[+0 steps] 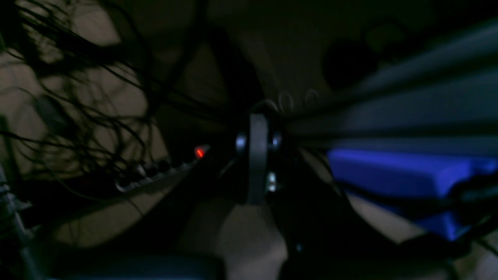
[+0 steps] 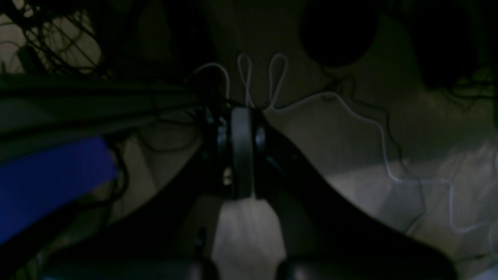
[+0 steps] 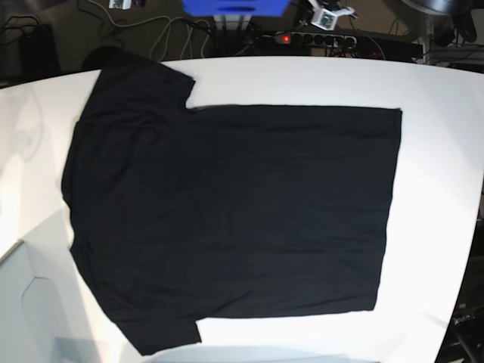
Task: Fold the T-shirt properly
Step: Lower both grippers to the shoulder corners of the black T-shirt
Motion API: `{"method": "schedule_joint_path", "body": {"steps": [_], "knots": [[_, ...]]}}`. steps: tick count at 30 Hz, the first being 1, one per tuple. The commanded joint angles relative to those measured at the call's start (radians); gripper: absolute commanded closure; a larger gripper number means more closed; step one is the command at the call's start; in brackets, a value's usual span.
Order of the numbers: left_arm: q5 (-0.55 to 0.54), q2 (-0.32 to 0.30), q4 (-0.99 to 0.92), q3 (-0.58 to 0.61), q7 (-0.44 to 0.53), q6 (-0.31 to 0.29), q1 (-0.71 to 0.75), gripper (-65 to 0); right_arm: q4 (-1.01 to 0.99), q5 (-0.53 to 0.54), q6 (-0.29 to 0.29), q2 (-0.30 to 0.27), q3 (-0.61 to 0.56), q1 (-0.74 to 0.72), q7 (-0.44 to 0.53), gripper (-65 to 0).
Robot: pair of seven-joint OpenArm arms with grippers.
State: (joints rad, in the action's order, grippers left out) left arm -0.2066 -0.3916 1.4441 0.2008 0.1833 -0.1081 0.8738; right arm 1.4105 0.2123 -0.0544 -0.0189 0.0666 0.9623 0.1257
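Observation:
The T-shirt [image 3: 227,212] lies spread flat on the white table [image 3: 442,151], plain black side up. Its sleeves point to the far left and near left, and its hem runs down the right. No print shows. My left gripper shows at the top of the base view. In the dim left wrist view my left gripper [image 1: 256,159] has its fingers pressed together, holding nothing. My right gripper [image 2: 242,151] looks the same in the right wrist view, shut and empty. Both wrist cameras face a dark floor with cables, and the T-shirt shows in neither.
Behind the table's far edge stand a blue box [image 3: 234,6] and a power strip [image 3: 318,36] with a red light. The same blue box [image 1: 404,175] and power strip [image 1: 155,175] show in the left wrist view. A white cable [image 2: 350,109] trails across the floor.

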Motion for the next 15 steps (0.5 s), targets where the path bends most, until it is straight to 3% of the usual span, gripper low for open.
{"method": "schedule_joint_path", "body": {"steps": [1, 5, 12, 15], "knots": [[-0.001, -0.014, 0.050, -0.021, 0.018, -0.009, 0.046, 0.0, 0.056, -0.003, 0.003, 0.001, 0.002, 0.045, 0.021, 0.0], [-0.001, -0.056, 0.203, -0.097, 0.018, -0.015, 0.127, 0.0, 0.240, -0.001, 0.003, 0.003, 0.003, 0.143, 0.021, 0.0], [-0.006, -0.151, 0.387, -0.110, 0.018, -0.011, 0.190, 0.0, 0.502, 0.000, 0.003, 0.007, 0.017, 0.277, 0.019, 0.0], [-0.073, -0.185, 0.421, -0.125, 0.015, -0.011, 0.183, 0.0, 0.576, 0.000, 0.003, 0.033, 0.052, 0.286, 0.019, 0.0]]}}
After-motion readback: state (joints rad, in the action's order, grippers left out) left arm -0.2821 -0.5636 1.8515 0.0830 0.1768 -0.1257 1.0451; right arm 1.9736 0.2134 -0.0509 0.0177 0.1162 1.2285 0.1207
